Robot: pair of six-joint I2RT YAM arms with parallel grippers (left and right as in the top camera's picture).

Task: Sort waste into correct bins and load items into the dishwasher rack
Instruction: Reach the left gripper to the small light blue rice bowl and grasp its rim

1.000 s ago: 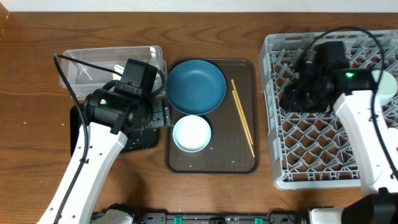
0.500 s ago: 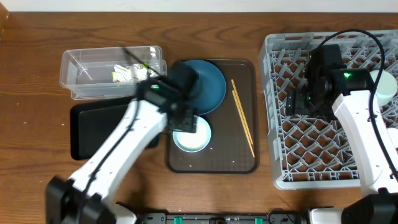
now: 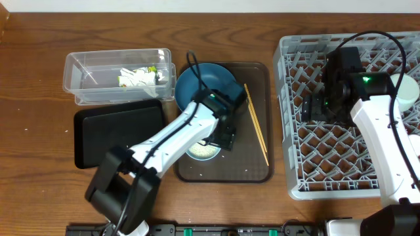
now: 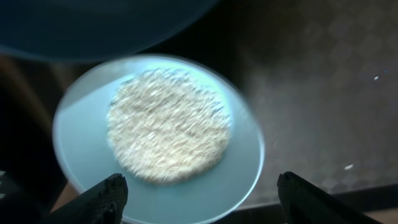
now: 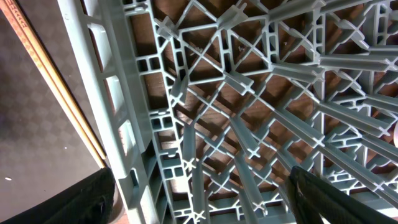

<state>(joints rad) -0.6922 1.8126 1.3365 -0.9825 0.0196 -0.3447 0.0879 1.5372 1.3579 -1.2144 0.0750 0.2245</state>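
Observation:
The small pale-blue bowl [image 4: 81,143] holds a heap of white rice scraps [image 4: 168,124] and sits on the brown tray, just below the dark-blue dish [image 3: 207,88]. My left gripper [image 4: 199,199] hovers open right above the bowl [image 3: 200,152], one finger [image 4: 106,196] on each side of its near rim. Wooden chopsticks [image 3: 256,124] lie on the tray's right side. My right gripper [image 5: 199,199] hangs open over the left part of the grey dishwasher rack [image 3: 354,131], nothing between its fingers [image 5: 336,199]. A wrapper and tissue [image 3: 138,77] lie in the clear tub [image 3: 85,75].
The glossy black tray [image 3: 118,134] lies left of the brown tray [image 3: 252,167], in front of the tub. A pale round item [image 3: 408,92] sits at the rack's right edge. The rack's left wall [image 5: 112,112] stands next to the chopsticks [image 5: 56,93].
My left arm has swung right from the black tray to above the pale-blue bowl. The right arm shifted slightly over the rack and has stayed there.

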